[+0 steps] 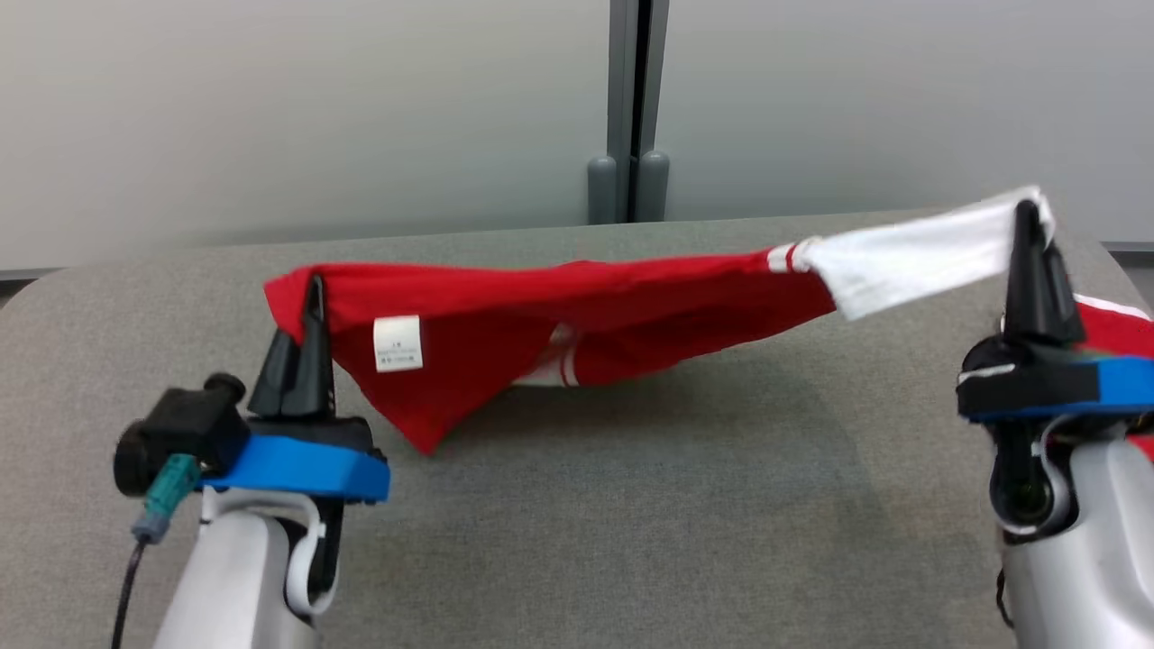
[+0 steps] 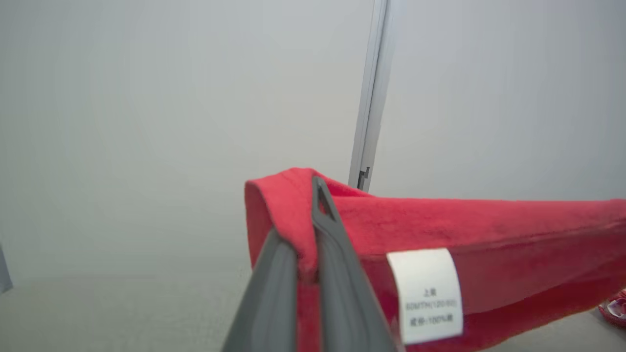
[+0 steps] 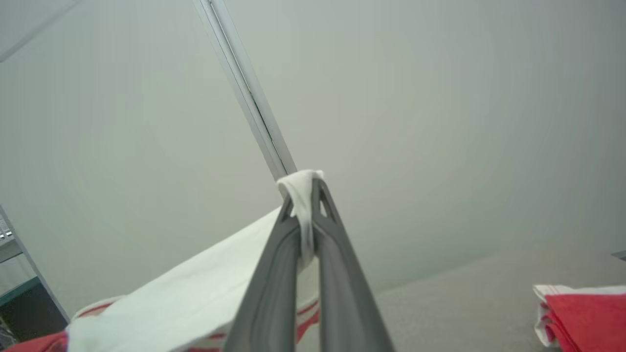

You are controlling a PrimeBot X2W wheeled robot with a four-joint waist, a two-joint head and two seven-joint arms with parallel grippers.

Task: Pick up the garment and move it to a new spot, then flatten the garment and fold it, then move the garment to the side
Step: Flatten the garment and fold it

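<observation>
Both long-fingered dark pincers were pressed shut on the red fabric garment (image 1: 577, 306) with its white end: the left gripper (image 1: 311, 302) pinched a red hemmed corner beside the white care label (image 1: 398, 343), and the right gripper (image 1: 1028, 225) pinched the tip of the white end, higher up and near the right edge of the grey felt-covered table (image 1: 631, 505). Stretched between them, the garment hung above the tabletop, its lowest red corner hanging towards the surface near the left gripper, whether touching I could not tell. Broad bare tabletop lay in front and to the left, while a folded red-and-white cloth stack (image 3: 577, 313) sat just beside the right gripper.
</observation>
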